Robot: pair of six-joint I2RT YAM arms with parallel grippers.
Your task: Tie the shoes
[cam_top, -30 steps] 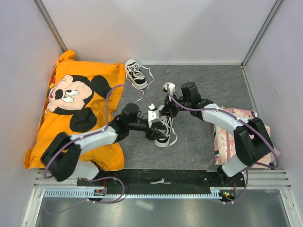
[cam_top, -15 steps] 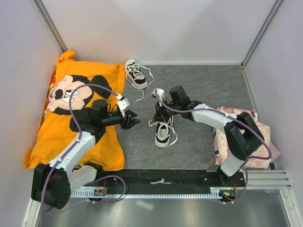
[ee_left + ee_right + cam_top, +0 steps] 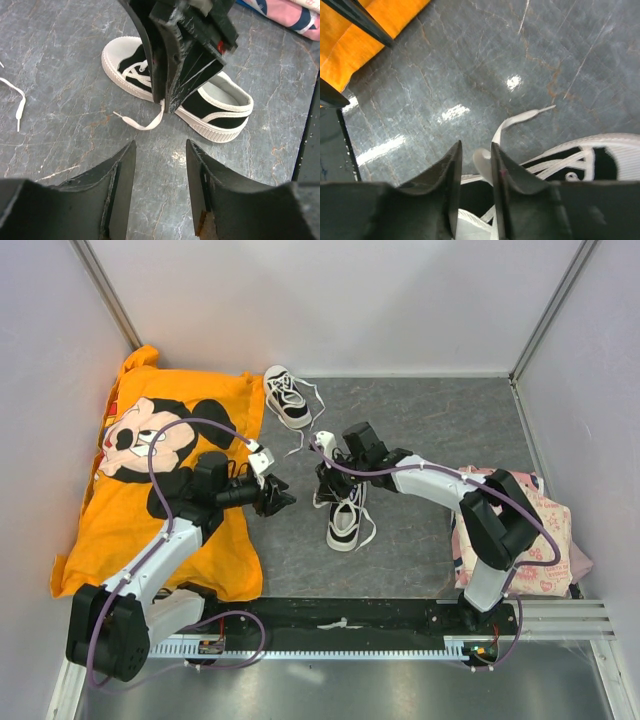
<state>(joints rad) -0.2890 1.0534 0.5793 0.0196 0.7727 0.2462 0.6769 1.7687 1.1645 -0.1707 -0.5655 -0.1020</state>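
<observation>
The near shoe [image 3: 345, 518], black with a white toe cap and loose white laces, lies mid-table. My right gripper [image 3: 328, 478] hangs over its far end. In the right wrist view its jaws [image 3: 476, 146] stand slightly apart, and a lace [image 3: 520, 120] curls loosely between them, touching one finger. My left gripper [image 3: 278, 494] sits to the shoe's left and is open with nothing in it [image 3: 160, 145]. It looks at the shoe [image 3: 220, 107] and a lace end [image 3: 145, 124]. The second shoe [image 3: 287, 397] rests at the back.
An orange cartoon-print shirt [image 3: 150, 480] covers the left side, under my left arm. A pink patterned cloth [image 3: 525, 530] lies at the right, beneath my right arm. Walls enclose the table on three sides. A metal rail [image 3: 340, 625] runs along the front.
My left arm pulled back from the near shoe to the shirt's edge. My right gripper slid left over the shoe and went from shut to slightly open.
</observation>
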